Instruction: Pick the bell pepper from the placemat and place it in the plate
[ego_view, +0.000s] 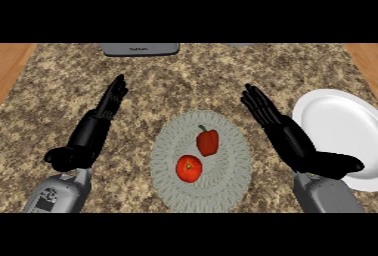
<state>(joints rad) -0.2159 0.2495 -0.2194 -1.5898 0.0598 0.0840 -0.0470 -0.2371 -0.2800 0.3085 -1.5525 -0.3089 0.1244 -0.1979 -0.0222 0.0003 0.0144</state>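
A red bell pepper (208, 141) with a green stem lies on the round grey placemat (229, 165) at the middle of the counter. Just below it on the same mat sits a red tomato (189, 168). The white plate (339, 130) rests at the right edge. My right hand (275, 120) is open with straight fingers, between the placemat and the plate, to the right of the pepper and not touching it. At the left of the mat my left hand (100, 117) stands open, fingers pointing away, apart from everything.
A grey flat object (140, 49) lies at the counter's far edge. Wooden floor shows beyond the granite top at both upper corners. The plate partly overhangs the view's right edge.
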